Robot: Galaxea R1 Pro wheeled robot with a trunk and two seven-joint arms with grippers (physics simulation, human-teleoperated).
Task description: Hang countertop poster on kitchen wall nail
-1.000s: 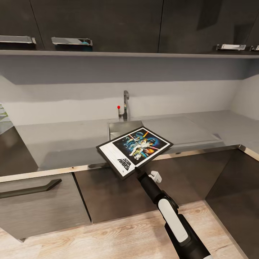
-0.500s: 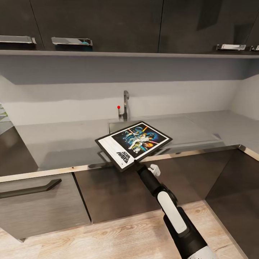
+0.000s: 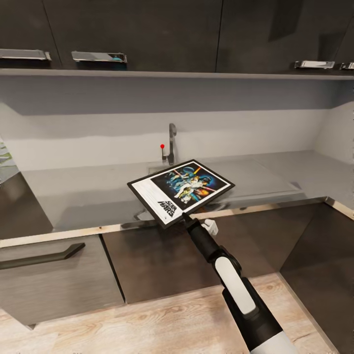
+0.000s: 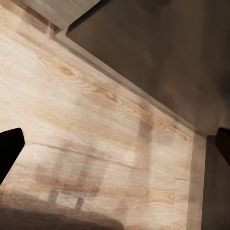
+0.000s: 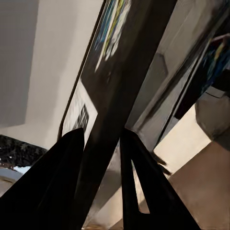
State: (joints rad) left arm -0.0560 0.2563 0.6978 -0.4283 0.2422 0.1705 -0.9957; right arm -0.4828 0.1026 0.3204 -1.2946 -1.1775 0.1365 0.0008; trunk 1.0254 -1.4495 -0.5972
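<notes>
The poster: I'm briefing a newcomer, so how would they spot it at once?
Find the long grey kitchen countertop with its tap. Just in front of the tap, the right gripper holds the poster by its near edge: black frame, white border, colourful artwork, black STAR WARS logo.

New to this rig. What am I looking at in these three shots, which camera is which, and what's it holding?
It is a simulated wheeled robot with two arms. The head view looks down from the robot's head at a grey kitchen countertop with a sink tap, dark cabinets above and below. The right gripper pinches the lower edge of the framed Star Wars poster, holding it tilted above the counter's front edge. The right wrist view looks along that gripper's fingers, with the poster's frame edge clamped between them. The left wrist view points at the wooden floor; the left gripper's dark fingertips sit wide apart, holding nothing.
</notes>
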